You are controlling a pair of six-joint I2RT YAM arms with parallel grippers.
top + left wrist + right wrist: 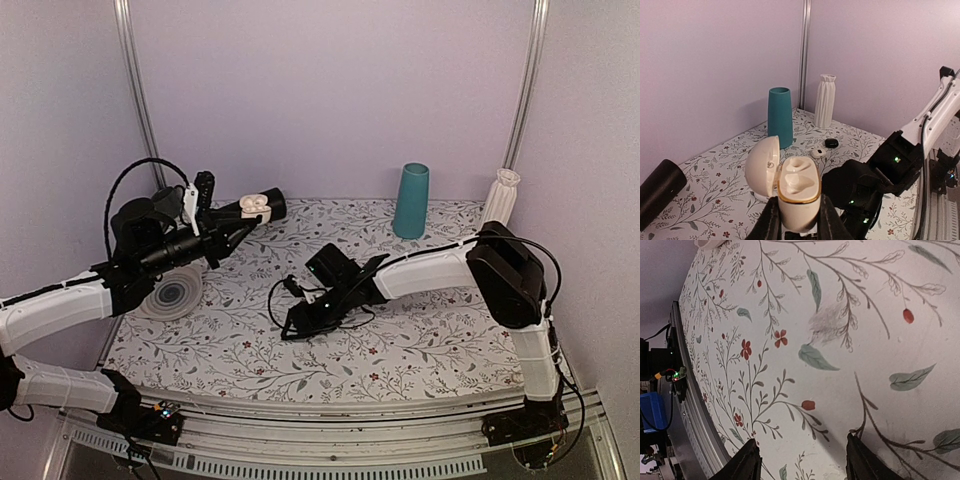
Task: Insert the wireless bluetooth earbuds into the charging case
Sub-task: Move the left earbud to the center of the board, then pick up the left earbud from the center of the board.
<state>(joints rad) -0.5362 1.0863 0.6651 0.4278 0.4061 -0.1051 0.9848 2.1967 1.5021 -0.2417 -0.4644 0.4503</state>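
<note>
Ok, left gripper [798, 209] is clamped on the charging case [799, 182], which is held up off the counter [430, 340] at upper left of the top view. Lid is hinged open and both wells look empty. Right gripper [802, 462] sits low over the counter at frame centre, fingers [747, 462] spread, nothing between them.

I'd call this the fetch step: case presented, no earbud in hand yet. Next move needs the right arm to locate and pinch a bud. A small white piece [816, 153] and a black piece [831, 143] lie by the white vase [825, 100], mid-frame in the left wrist view — can't tell if either is a bud.

Surface is flat with a pale floral print. Walls are plain lilac, with a teal cup [411, 200] at the back.
</note>
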